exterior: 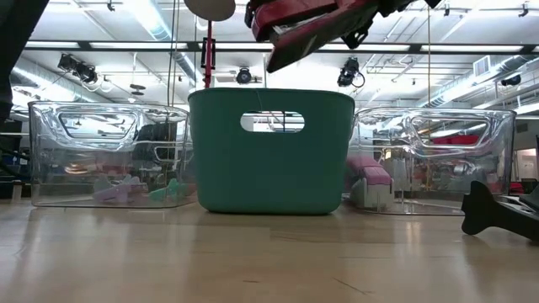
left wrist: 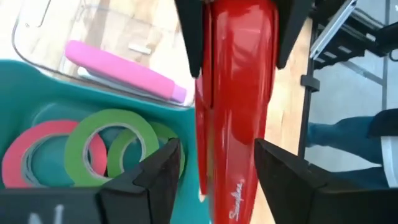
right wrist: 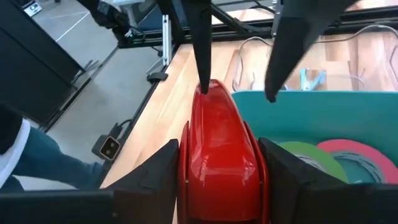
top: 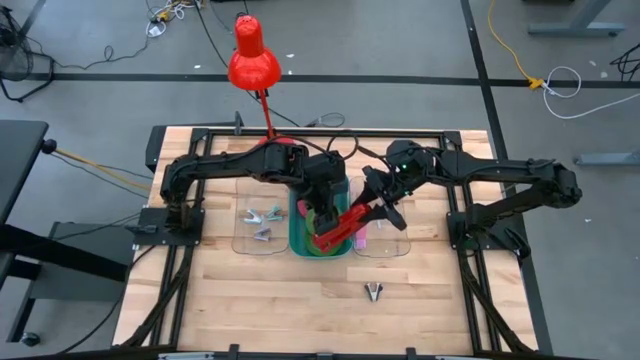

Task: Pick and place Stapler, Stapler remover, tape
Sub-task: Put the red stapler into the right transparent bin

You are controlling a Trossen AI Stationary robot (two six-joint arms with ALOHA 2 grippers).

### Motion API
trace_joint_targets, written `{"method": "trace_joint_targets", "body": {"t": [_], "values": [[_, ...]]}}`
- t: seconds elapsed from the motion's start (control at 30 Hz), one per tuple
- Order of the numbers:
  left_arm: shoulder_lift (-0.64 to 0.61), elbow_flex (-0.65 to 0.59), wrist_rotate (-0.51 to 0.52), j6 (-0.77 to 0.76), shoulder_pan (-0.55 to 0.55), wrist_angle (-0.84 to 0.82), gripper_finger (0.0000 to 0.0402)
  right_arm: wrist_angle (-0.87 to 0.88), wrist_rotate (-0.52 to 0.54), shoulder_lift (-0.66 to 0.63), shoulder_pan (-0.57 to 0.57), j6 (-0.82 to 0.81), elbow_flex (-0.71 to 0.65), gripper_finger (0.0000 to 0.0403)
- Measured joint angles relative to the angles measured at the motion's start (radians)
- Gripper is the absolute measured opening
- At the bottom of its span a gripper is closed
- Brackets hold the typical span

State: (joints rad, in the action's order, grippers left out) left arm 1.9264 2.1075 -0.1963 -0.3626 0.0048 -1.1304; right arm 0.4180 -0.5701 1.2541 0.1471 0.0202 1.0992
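Caught mid-air over the teal bin (top: pixel 296 238): a red stapler (top: pixel 347 224), slanting down across the bin's right rim, not resting on anything. Pinched at its upper end by the right gripper (top: pixel 383 208), fingers pressed against both flanks in the right wrist view. Flanked at its lower end by the left gripper (top: pixel 325 200), fingers spread, with a gap showing on one side. Judged a handover toward the right arm. Below, inside the bin, green and pink tape rolls (left wrist: pixel 106 146); beside the bin, in the clear tray (top: pixel 400 245) on the right, a pink stapler (left wrist: pixel 124 68); alone on the bare wood near the front edge, a staple remover (top: pixel 373 291). To do this step well: confirm the right-hand pinch is square across the body, not on the sloping nose; back the left fingers straight away along the stapler's length without brushing it; lift clear of the bin rim before swinging right; lower flat into the tray beside the pink one, not onto it.
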Motion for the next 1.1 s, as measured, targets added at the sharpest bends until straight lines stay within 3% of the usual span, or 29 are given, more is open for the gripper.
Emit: {"method": "trace_joint_targets", "body": {"t": [0.37,0.7,1.1], "values": [[0.000,0.000,-0.016,-0.013,-0.001,0.024,0.0275,0.108,0.052,-0.025,0.008,0.078,0.000,0.0173],[-0.030,0.000,-0.018,-0.045,-0.002,0.049,0.0269,0.247,0.070,-0.116,0.056,0.206,0.001,0.0173],[-0.051,0.000,-0.007,-0.053,-0.001,0.112,0.0268,0.532,0.252,-0.215,0.085,0.330,0.003,0.0173]]}}
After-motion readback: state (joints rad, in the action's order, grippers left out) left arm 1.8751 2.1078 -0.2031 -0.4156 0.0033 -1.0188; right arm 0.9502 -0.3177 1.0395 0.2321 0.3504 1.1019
